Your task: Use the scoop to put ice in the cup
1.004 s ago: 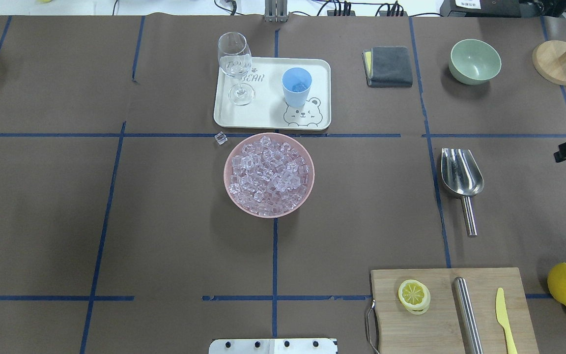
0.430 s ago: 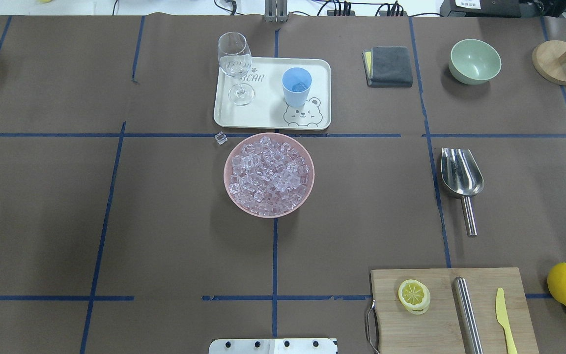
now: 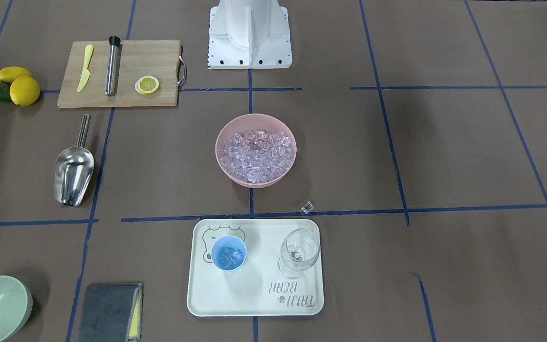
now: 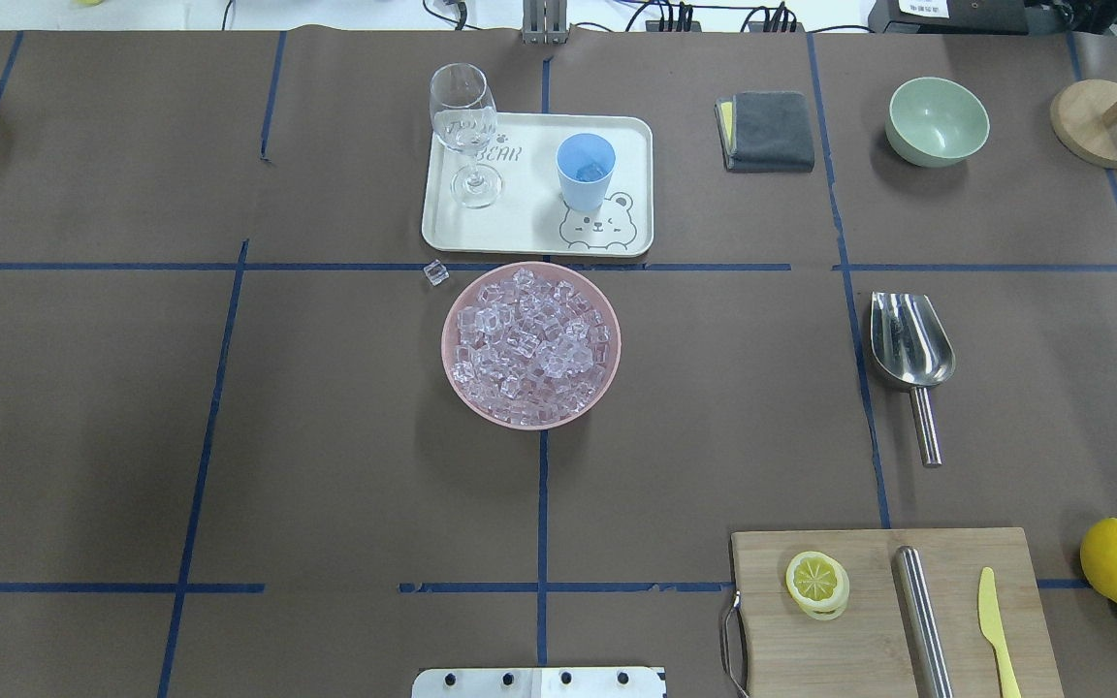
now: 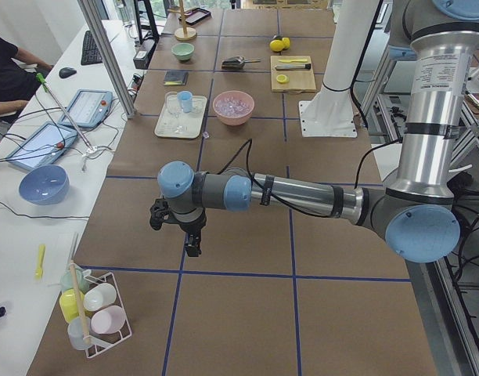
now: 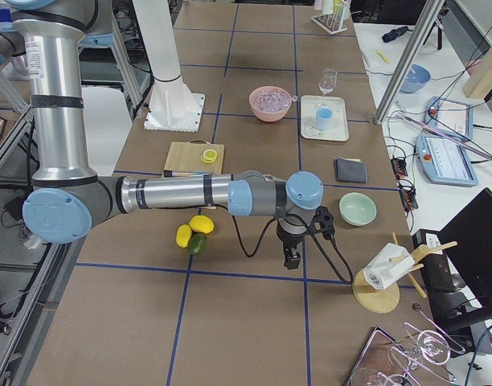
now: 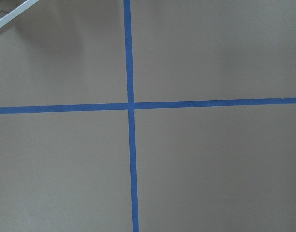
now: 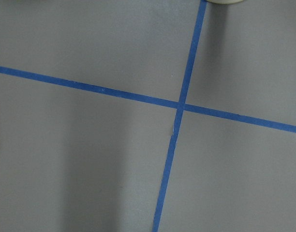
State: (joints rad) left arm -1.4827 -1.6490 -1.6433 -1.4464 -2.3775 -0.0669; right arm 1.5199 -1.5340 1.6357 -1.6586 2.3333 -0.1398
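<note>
- The scoop lies flat on the table to the right of the pink bowl. Its trough points far and its rod handle points near, toward me. I judge that an easy lie for my right arm to grasp.
- Nothing touches the scoop. Both of my arms are well apart from it.
- The ice is heaped in the pink bowl at the middle of the table. One stray cube sits on the paper just beside the bowl's far-left rim.
- The cup stands upright on the tray, just beyond the bowl, to the right of the wine glass. That leaves a short carry from the heap.
- A few cubes show inside the cup, so I judge the filling at least partly done.
- My left gripper hangs over bare table at the far left end and holds nothing.
- My right gripper hangs over bare table at the far right end, also holding nothing.
- Whether either gripper's fingers are apart or together I cannot tell. My wrist cameras show mostly brown paper and blue tape.
</note>
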